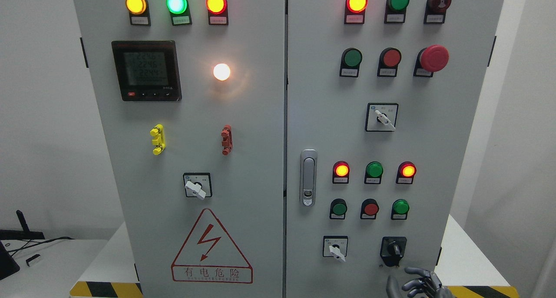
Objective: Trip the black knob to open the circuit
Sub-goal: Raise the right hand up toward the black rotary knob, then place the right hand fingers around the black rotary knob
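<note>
The black knob (393,249) sits low on the right door of the grey electrical cabinet (260,115), its pointer roughly upright with a slight lean. My right hand (418,283) comes up from the bottom edge just below and right of the knob, its dark metal fingers (415,272) loosely spread, a short gap from the knob and holding nothing. My left arm does not show.
White selector switches (335,248) (195,187) (382,117) sit on both doors. A red mushroom stop button (432,58) is at the upper right. Lit and unlit pilot lamps and push buttons fill the right door. A door latch handle (308,177) stands at centre. Yellow-black hazard tape (106,289) marks the base.
</note>
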`<state>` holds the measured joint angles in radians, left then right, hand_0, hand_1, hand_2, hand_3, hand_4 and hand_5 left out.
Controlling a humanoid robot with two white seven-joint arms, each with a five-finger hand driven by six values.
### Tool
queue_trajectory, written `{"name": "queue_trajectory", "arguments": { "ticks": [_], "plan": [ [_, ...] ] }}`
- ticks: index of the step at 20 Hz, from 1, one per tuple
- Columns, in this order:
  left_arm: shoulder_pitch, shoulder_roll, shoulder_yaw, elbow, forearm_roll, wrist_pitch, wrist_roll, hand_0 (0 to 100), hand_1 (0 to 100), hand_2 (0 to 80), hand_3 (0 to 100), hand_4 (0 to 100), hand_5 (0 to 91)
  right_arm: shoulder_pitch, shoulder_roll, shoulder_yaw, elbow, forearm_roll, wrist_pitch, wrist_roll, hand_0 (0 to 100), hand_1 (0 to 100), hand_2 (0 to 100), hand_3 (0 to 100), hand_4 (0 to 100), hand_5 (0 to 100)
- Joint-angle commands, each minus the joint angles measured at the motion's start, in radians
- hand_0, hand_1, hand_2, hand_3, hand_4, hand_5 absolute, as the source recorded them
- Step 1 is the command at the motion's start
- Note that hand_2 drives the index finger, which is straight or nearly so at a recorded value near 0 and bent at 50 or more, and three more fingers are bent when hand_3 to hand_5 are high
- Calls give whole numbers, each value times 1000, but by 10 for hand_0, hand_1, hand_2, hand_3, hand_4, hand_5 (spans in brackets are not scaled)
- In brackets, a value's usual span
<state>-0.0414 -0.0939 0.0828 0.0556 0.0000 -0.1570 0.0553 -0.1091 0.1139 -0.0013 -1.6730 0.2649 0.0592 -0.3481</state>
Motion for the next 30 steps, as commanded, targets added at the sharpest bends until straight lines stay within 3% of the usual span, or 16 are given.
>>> {"name": "queue_trajectory", "arguments": {
  "ticks": [1,30],
  "plan": [
    [0,0,0,0,-31,0,0,120,389,0,0,0,0,-26,7,-31,42,4,1,-8,274,753,452,732,804,957],
    [0,0,0,1,-31,0,0,120,389,0,0,0,0,-81,12,-23,79,8,18,-15,251,747,466,746,804,956]
  ]
}}
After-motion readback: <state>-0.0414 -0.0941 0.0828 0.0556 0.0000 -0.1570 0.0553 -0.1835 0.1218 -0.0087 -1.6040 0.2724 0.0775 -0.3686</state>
